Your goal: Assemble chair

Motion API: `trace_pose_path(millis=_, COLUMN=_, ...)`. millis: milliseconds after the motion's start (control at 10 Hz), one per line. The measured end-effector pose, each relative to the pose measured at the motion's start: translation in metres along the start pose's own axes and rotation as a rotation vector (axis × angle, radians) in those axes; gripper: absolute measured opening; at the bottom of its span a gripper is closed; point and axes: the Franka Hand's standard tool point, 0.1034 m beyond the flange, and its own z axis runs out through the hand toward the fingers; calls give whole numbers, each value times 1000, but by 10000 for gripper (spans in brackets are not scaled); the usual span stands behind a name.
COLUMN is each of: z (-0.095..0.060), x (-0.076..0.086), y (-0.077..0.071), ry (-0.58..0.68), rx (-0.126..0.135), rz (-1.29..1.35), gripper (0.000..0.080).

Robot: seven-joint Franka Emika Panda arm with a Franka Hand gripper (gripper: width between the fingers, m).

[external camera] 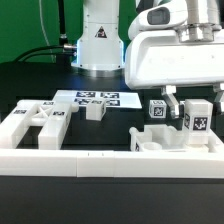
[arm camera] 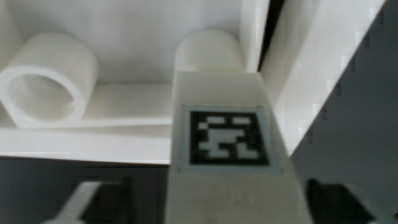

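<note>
One gripper (external camera: 193, 108), two fingers (external camera: 171, 100). The jaws stand apart, straddling one upright leg piece (external camera: 197, 122) of the chair. In the wrist view there is a clear gap only on the left between this piece (arm camera: 222, 120) and the two dark fingertips (arm camera: 82, 204); the right one is right up against it, but nothing is gripped. The leg piece shows two tags.

It stands at the exterior view's right end of one slab piece (external camera: 160, 143). Whether it is fully seated there cannot be told. In the wrist view, one rounded hollow white form (arm camera: 50, 88) lies just beside the leg piece.

Other chair parts:
- One tagged cube (external camera: 157, 110) sits behind the slab, just beside the finger on the exterior view's left.
- One small block (external camera: 95, 111) sits mid-table, at the near edge of the marker board (external camera: 97, 98).
- One cluster of chunky pieces (external camera: 30, 125) lies at the exterior view's left, well apart from the gripper. At least two tags show on it, but the number of pieces cannot be told.

One long plain rail (external camera: 110, 160) runs across the front, with the slab and the cluster just behind it. The marker board is one flat sheet, its tags too small to count. One robot base (external camera: 98, 40) stands at the back, on one dark table (external camera: 30, 85).
</note>
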Motion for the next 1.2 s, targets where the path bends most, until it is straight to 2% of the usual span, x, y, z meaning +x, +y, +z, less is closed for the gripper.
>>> trace_pose_path(millis=100, z=-2, x=1, y=2, ry=-1, rx=-1, rz=-6, gripper=635)
trace_pose_path(millis=300, z=-6, x=6, y=7, ry=1, rx=-4, rz=-19, gripper=645)
trace_pose_path(millis=700, z=-36, x=27, y=25, ry=-58, rx=-2, rz=-58, gripper=649)
trace_pose_path(millis=1000, z=-33, x=23, y=22, ry=-92, rx=5, rz=-59, gripper=649)
trace_pose_path(millis=1100, z=-31, x=17, y=20, ry=-140, rx=13, rz=-52, gripper=649)
trace_pose_path(millis=1200, z=-30, x=11, y=15, ry=-251, rx=29, rz=-26, gripper=649)
